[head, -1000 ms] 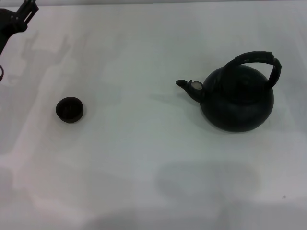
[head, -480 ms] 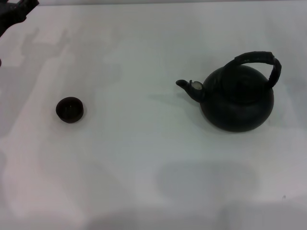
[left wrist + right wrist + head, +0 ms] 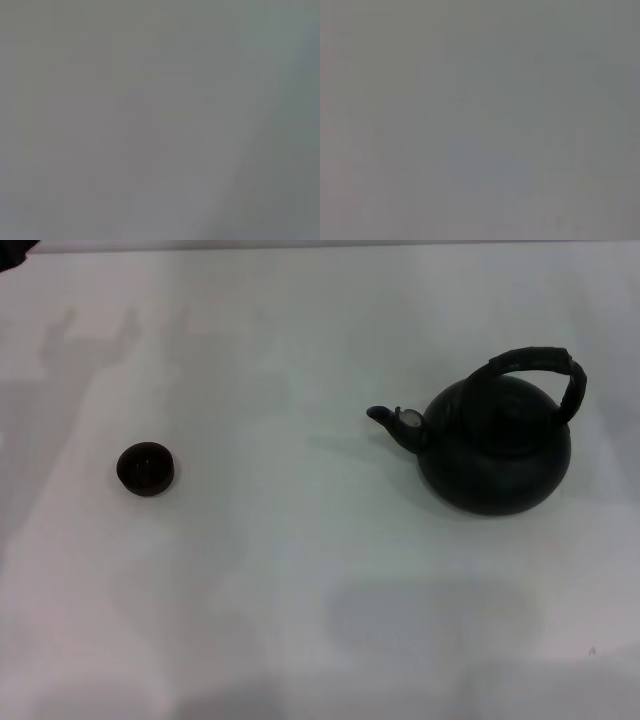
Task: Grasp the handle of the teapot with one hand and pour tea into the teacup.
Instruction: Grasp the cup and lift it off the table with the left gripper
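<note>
The matte-black teapot (image 3: pixel 495 455) stands on the white table at the right of the head view. Its short spout (image 3: pixel 385 418) points left toward the teacup. Its thick black hoop handle (image 3: pixel 535 360) arches over the lid, and nothing holds it. The small dark teacup (image 3: pixel 146 469) sits alone at the left, far from the pot. Only a dark sliver of my left arm (image 3: pixel 12 245) shows at the far left corner. Its fingers are out of view. My right gripper is not in view. Both wrist views show only plain grey.
The white table (image 3: pixel 300 570) spreads between the cup and the pot. Faint shadows of the arms lie on it at the far left and near the front edge.
My left gripper has moved up and away toward the far left corner, almost leaving the head view. The teapot and teacup have not moved.
</note>
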Available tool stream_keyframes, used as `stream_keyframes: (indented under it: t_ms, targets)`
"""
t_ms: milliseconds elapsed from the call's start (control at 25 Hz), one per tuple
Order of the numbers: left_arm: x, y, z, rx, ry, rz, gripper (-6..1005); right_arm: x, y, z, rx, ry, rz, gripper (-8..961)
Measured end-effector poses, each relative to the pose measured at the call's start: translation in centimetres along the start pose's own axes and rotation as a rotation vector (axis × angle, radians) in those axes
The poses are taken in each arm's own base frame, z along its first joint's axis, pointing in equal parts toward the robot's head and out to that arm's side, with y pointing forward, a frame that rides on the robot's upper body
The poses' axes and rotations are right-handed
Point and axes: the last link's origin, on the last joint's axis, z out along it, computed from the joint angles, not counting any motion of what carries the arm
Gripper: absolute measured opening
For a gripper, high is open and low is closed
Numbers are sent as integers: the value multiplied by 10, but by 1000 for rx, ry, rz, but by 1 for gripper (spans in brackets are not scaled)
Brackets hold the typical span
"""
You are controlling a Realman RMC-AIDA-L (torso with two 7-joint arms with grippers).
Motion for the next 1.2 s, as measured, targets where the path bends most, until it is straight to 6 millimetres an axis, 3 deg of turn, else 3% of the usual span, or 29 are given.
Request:
stream_keyframes:
  t_ms: [280,680,1200]
  targets:
    - [-6,5,-4,16,-205,-28,875,0,-2,5,10,20,-12,853]
    - [1,13,1,110,-570,-15,874,3,-3,4,17,43,-12,854]
    - [7,26,-4,101,-782,24,875,7,-2,4,19,58,-4,852]
